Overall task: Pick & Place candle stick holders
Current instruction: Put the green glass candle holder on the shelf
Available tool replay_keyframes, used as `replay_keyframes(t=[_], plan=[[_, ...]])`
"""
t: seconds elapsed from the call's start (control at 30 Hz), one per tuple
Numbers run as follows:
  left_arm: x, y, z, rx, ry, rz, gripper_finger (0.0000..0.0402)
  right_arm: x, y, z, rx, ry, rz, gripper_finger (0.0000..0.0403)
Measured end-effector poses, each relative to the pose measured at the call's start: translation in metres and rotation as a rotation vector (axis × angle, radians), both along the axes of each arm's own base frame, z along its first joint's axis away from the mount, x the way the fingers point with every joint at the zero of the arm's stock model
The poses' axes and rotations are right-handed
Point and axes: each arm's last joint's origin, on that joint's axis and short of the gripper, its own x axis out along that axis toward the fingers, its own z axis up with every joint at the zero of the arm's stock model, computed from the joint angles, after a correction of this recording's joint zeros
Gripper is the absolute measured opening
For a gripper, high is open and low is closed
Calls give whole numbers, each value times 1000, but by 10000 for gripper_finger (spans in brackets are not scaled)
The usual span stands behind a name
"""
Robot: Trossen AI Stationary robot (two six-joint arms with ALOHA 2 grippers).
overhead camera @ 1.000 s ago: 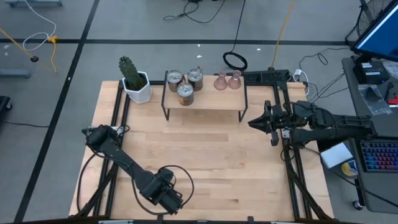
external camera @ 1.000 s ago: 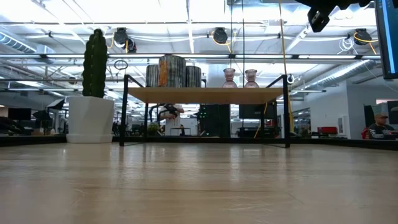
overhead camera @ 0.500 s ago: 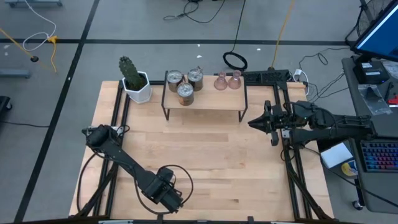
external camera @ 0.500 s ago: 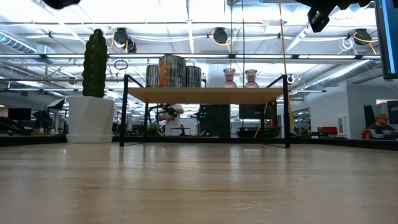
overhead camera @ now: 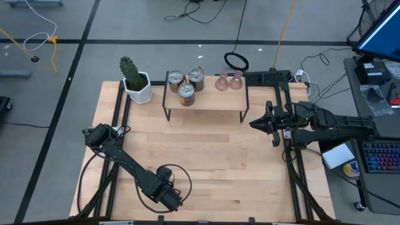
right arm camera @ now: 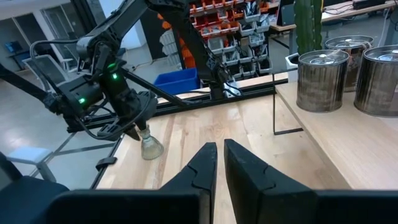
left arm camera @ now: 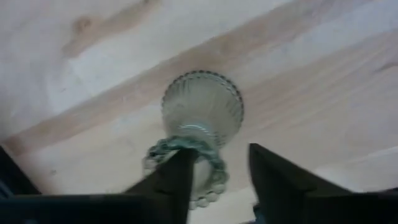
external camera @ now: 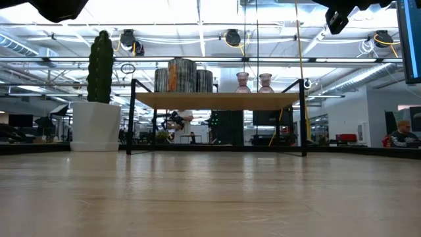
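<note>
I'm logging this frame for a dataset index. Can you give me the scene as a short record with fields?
shelf: three metal holders, two pink glass holders
cactus: on table, beside shelf
left gripper: near table's front edge, fingers around green glass holder
right gripper: shut, empty, raised at table's right side

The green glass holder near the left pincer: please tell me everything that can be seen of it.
The green glass holder is small, translucent and pale olive, with a ribbed round bowl and a beaded rim. The left pincer is closing around it at the beaded end, one dark finger on each side. In the right wrist view it stands under the pincer, on the bare wooden table, near its front edge.
</note>
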Motion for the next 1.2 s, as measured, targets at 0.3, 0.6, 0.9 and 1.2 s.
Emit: replay_keyframes(t=[0.3,0.6,0.9,1.2], plan=[[2,5,0,54,-19,9,30,0,0,0,-19,-1,2,20],[19,34,39,99,-291,-23,21,3,4,4,8,-42,145,22],[42,84,86,184,-604,-88,21,17,10,1,-1,-41,373,38],[75,125,104,213,-819,-192,21,43,14,-17,-4,80,406,98]])
